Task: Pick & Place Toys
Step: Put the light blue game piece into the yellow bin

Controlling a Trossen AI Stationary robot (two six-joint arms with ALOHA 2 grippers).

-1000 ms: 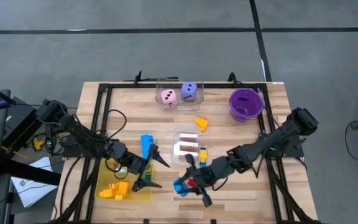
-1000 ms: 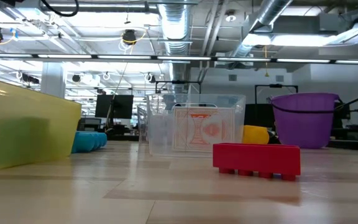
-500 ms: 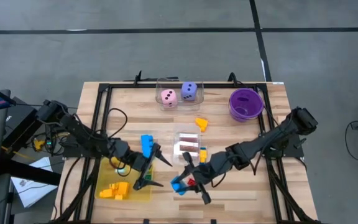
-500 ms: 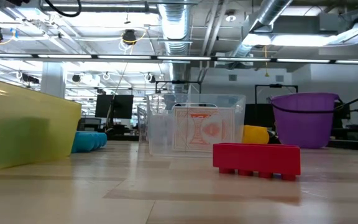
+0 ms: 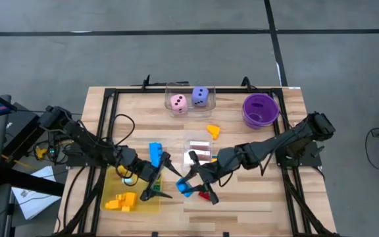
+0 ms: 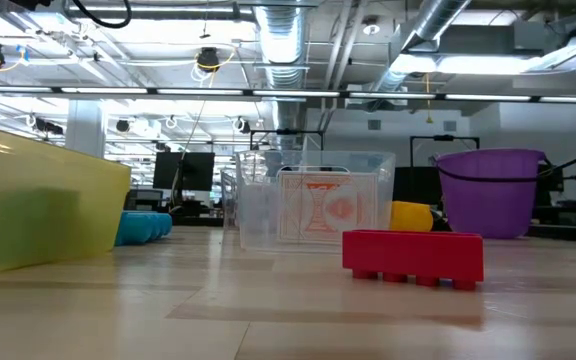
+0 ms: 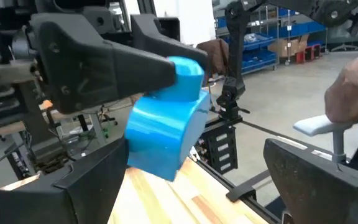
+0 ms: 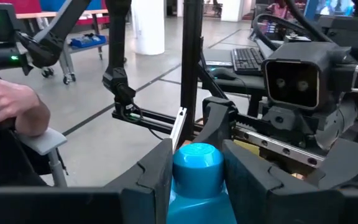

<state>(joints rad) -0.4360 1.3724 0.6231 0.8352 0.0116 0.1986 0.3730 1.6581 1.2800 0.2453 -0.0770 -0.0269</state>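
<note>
**Operator:** I'm looking down on the wooden table (image 5: 110, 105). The yellow translucent tray (image 5: 151, 205) sits near the front left with orange pieces (image 5: 122, 201) in it. A purple bowl (image 5: 260, 109) is at the far right, and a clear box (image 5: 188, 99) at the far middle has the pink die (image 5: 178, 103) and the purple die (image 5: 201, 97) inside.

**Observer:** Where are your arms?

**Operator:** They meet near the middle front. My right gripper (image 5: 191, 185) has its fingers pinched on a blue brick (image 5: 185, 189), lifted off the table. My left gripper (image 5: 162, 176) faces it with its fingers spread wide, the brick between them but not touching either, as far as I can tell.

**Observer:** Other toys?

**Operator:** A second blue brick (image 5: 154, 152) is just behind the left gripper. A red brick (image 6: 413, 257) lies on the table near the front, and a yellow shape (image 5: 213, 130) farther back, beside the card box (image 5: 201, 152).
</note>
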